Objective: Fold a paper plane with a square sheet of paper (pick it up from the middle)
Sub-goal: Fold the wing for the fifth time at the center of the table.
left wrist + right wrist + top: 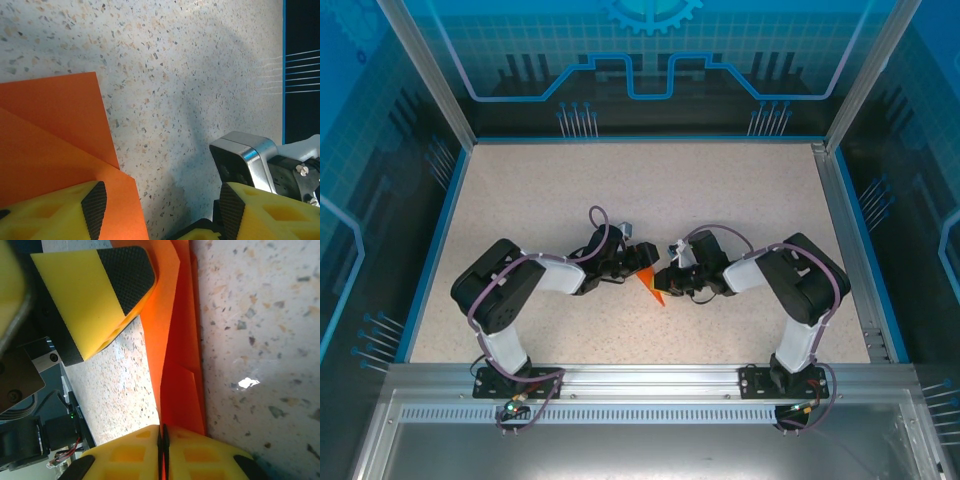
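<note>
The orange paper [649, 284] is folded into a narrow creased wedge, lying on the speckled table between the two arms. My right gripper [163, 439] is shut on one end of it, and the folded layers [180, 355] run up and away from its jaws. My left gripper [164, 212] is open, its jaws wide apart. Its left finger pad [94, 205] sits over a corner of the orange paper [55, 145], and the paper's edge reaches into the gap between the fingers, with bare table beyond it. That finger [100, 290] touches the paper's far end in the right wrist view.
The speckled tabletop [640, 190] stretches out behind the grippers, bounded by a blue rim and metal frame posts [850, 230]. The right arm's silver wrist camera housing [243, 159] sits close to my left gripper's right finger.
</note>
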